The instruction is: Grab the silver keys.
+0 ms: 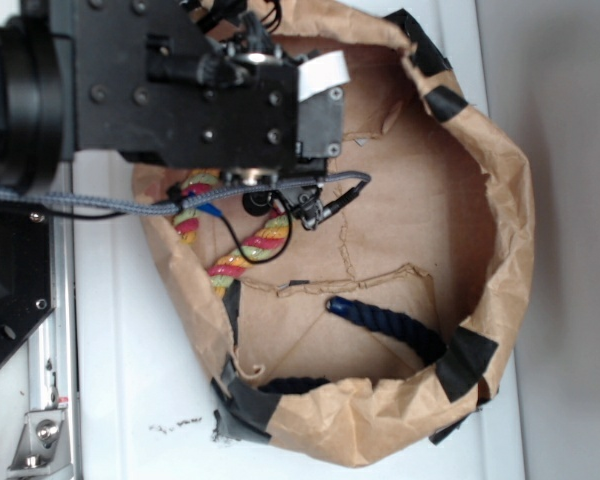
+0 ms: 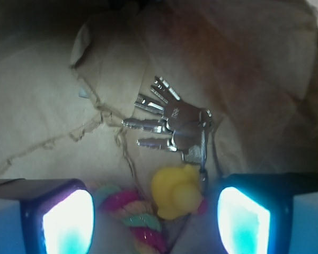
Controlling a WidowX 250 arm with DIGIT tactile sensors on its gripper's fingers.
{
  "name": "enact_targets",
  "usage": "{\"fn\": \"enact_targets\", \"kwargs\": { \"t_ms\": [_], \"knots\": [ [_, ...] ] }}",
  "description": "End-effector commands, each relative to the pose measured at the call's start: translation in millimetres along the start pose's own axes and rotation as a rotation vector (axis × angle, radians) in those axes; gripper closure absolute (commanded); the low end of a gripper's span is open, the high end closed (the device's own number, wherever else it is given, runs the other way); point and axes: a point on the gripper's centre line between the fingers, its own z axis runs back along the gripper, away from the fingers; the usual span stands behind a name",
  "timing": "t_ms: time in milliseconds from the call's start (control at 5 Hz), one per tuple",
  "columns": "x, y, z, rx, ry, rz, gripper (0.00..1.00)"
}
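The silver keys (image 2: 175, 124) lie fanned out on the brown paper floor of the bag, in the middle of the wrist view, just beyond a yellow rubber duck (image 2: 176, 192). My gripper (image 2: 156, 219) is open, its two lit pads (image 2: 69, 222) wide apart at the bottom of that view. The duck and a multicoloured rope (image 2: 135, 217) lie between the pads; the keys are ahead of the fingertips and untouched. In the exterior view the arm and gripper (image 1: 270, 190) hang over the bag's left side and hide the keys.
The brown paper bag (image 1: 500, 240) with black tape on its rim walls in the work area. The multicoloured rope (image 1: 250, 250) lies at its left. A dark blue rope (image 1: 390, 325) curves along the near side. A grey cable (image 1: 100, 203) trails from the arm.
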Motion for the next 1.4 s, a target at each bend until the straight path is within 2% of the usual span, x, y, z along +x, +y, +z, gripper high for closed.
{"fn": "enact_targets", "kwargs": {
  "t_ms": [0,400,1000,1200],
  "knots": [
    [24,5,-19,-0.042,-0.074,0.044,0.00],
    [30,-3,-32,-0.025,-0.088,0.058,0.00],
    [26,6,-41,0.000,-0.082,0.048,0.00],
    [26,11,-52,0.028,-0.072,0.046,0.00]
  ]
}}
